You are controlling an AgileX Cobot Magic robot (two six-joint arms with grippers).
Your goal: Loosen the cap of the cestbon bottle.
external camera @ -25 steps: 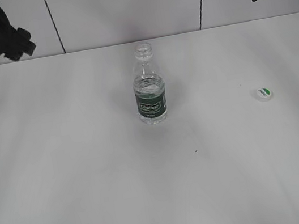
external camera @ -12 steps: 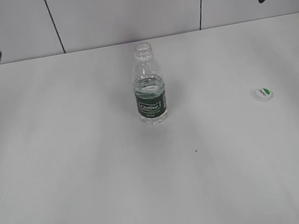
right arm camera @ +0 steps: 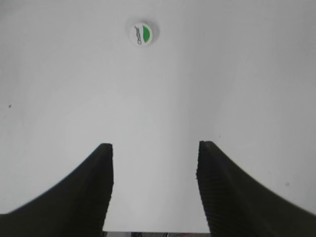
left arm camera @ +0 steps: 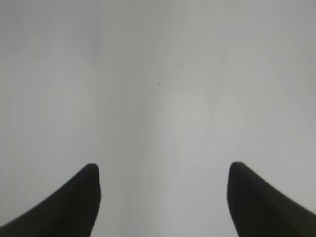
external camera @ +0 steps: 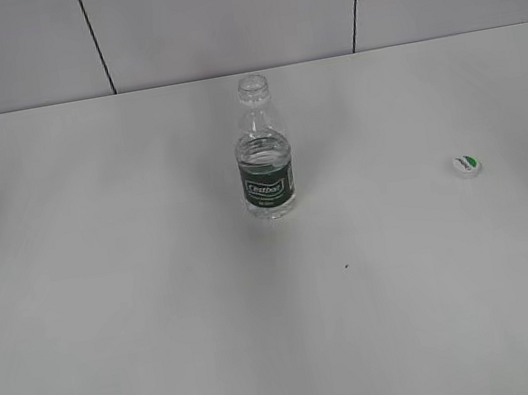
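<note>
**Open bottle at centre, cap lying off to the side**

The cestbon bottle [external camera: 262, 149] stands upright near the middle of the white table [external camera: 141, 309], a little toward twelve o'clock from the centre. It is small and clear, with ribbed shoulders, a narrow neck and a dark green label band carrying white lettering. Water fills it up to about the top of the label. Its neck is bare, threads showing, with nothing screwed on.

The cap [external camera: 465, 165] lies flat on the table well apart from the bottle, out at about three o'clock from it, near the right edge. It is a small white disc with a green leaf-shaped mark facing up. In the right wrist view the cap [right arm camera: 140, 33] sits at twelve o'clock, far ahead of the right gripper [right arm camera: 154, 150], whose two dark ridged fingers are spread wide with only bare table between them.

The left gripper [left arm camera: 163, 170] is likewise spread wide over empty tabletop, holding nothing. In the exterior view only a dark sliver of it shows at nine o'clock, at the frame edge.

The table is plain matte white with a few tiny dark specks. Behind it runs a pale panelled wall [external camera: 224, 17] split by thin dark vertical seams.
</note>
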